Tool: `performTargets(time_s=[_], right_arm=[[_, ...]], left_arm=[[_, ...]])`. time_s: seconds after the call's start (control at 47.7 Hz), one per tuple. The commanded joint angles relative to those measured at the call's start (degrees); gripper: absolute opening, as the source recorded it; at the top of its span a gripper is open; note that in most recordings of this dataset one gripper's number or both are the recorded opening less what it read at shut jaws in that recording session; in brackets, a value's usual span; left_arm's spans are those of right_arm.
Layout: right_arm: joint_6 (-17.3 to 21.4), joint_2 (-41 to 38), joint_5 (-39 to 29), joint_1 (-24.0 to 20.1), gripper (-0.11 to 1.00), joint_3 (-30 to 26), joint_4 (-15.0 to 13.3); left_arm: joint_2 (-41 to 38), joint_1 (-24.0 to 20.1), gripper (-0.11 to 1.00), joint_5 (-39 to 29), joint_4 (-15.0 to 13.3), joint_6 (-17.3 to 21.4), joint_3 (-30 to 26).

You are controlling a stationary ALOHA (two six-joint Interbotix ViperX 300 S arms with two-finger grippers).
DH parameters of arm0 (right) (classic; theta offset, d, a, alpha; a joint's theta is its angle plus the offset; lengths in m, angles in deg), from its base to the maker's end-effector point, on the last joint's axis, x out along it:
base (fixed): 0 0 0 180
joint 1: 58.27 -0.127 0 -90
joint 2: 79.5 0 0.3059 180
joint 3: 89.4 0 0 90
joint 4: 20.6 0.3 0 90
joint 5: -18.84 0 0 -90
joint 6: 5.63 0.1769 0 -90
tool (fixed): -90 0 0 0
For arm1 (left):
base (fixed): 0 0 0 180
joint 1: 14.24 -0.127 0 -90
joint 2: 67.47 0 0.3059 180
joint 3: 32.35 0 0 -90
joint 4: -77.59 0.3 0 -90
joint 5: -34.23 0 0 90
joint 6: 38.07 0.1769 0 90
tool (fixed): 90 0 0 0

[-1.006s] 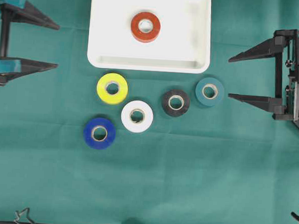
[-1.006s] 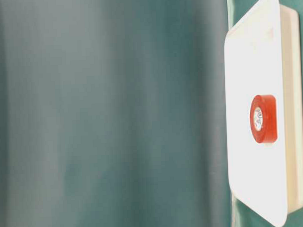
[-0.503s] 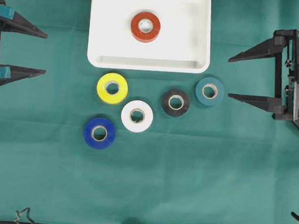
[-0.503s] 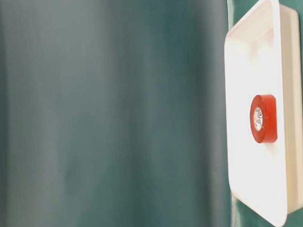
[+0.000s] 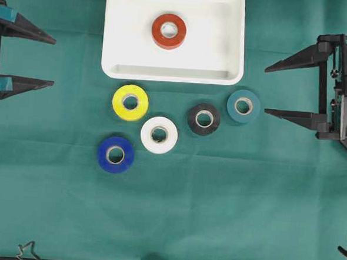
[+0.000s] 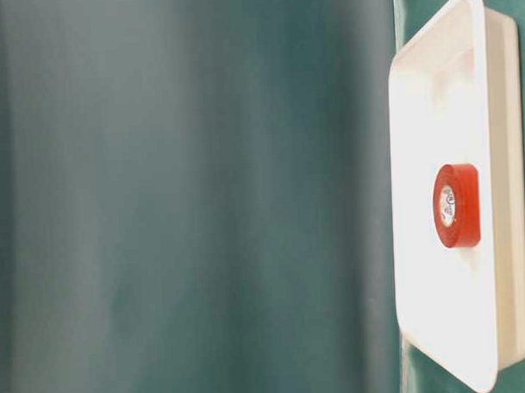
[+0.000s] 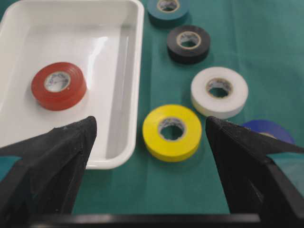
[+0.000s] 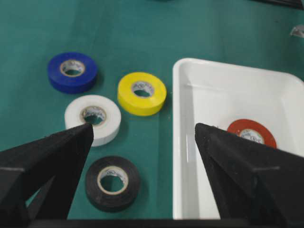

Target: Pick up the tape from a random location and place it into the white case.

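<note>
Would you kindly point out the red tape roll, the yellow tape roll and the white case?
red tape roll (image 5: 169, 31), overhead view, its top face.
yellow tape roll (image 7: 172, 132), left wrist view, its top face.
white case (image 5: 171, 75), overhead view, its near rim.

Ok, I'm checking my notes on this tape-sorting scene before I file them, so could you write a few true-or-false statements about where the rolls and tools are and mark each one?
1. The red tape roll lies inside the white case. True.
2. The yellow tape roll is in the case too. False: it lies on the green cloth, just outside the case's near rim.
3. Both the left tool and the right tool are open and hold nothing. True.
4. The black tape roll is stacked on the teal tape roll. False: they lie side by side on the cloth.
5. Five rolls lie outside the case. True: yellow, black, teal, the white tape roll and the blue tape roll.
</note>
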Motion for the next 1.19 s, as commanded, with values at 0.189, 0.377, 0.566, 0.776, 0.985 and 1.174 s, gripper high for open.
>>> performTargets(time_s=[0.189,0.377,0.566,0.776,0.985,1.174], right_arm=[[0.1,-0.2,-0.6,-4.5,0.92,-1.3,0.7],[0.2,-0.2,-1.4,-7.4,0.92,-1.4,0.8],[0.5,-0.2,-1.6,-7.4,0.92,-1.4,0.8],[0.5,-0.4,-1.3,-7.4,0.92,-1.4,0.8],[0.7,-3.3,0.2,-7.5,0.92,-2.8,0.8],[0.6,-9.3,1.6,-7.5,0.92,-6.8,0.7]], left_arm=[[-0.3,0.1,0.94,0.4,-0.1,-0.1,-0.7],[-0.3,0.1,0.94,0.4,-0.1,-0.1,-0.7],[-0.3,0.1,0.94,0.3,-0.1,-0.1,-0.7],[-0.3,0.1,0.94,0.3,-0.1,-0.1,-0.7],[-0.3,0.1,0.94,0.3,-0.2,-0.1,-0.7],[-0.3,0.1,0.94,0.5,-0.1,-0.1,-0.8]])
